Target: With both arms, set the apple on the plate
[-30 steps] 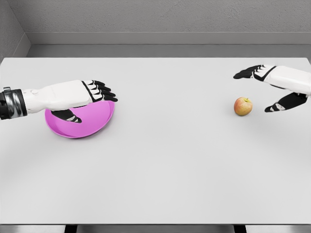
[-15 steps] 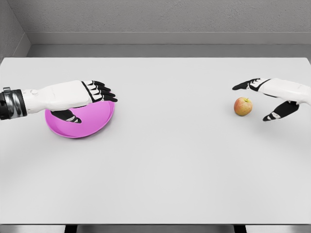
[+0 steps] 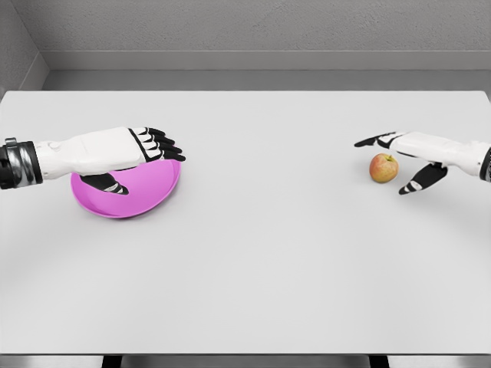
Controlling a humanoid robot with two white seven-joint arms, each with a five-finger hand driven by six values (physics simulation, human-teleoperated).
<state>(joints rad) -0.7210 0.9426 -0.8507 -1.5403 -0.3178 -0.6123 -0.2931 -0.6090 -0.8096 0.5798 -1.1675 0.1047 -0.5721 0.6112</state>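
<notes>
At about three o'clock on the white tabletop [image 3: 253, 253] sits the apple [image 3: 383, 168], reddish-yellow and upright with its short stem on top; it rests directly on the surface, well apart from the plate [image 3: 146, 192], which lies far across at about nine o'clock. The right robot hand [image 3: 399, 157] comes in from the right edge on a white forearm and brackets the apple; its black fingers [image 3: 372, 141] stretch past the fruit at the apple's eleven o'clock, while the thumb [image 3: 414, 182] points down at the apple's four o'clock; the hand is spread wide and holds nothing, and a small gap shows between the apple and both the fingers and the thumb, so no contact is visible. The left robot hand [image 3: 142, 153] reaches in from the left edge, its white forearm ending in a dark cuff at the picture's border; it lies flat above the plate's far rim, fingers extended toward three o'clock and thumb hanging over the pink inside of the dish; it is open and relaxed, gripping nothing, though whether it touches the rim cannot be told. The plate is magenta, shallow and round, with nothing resting in it.
</notes>
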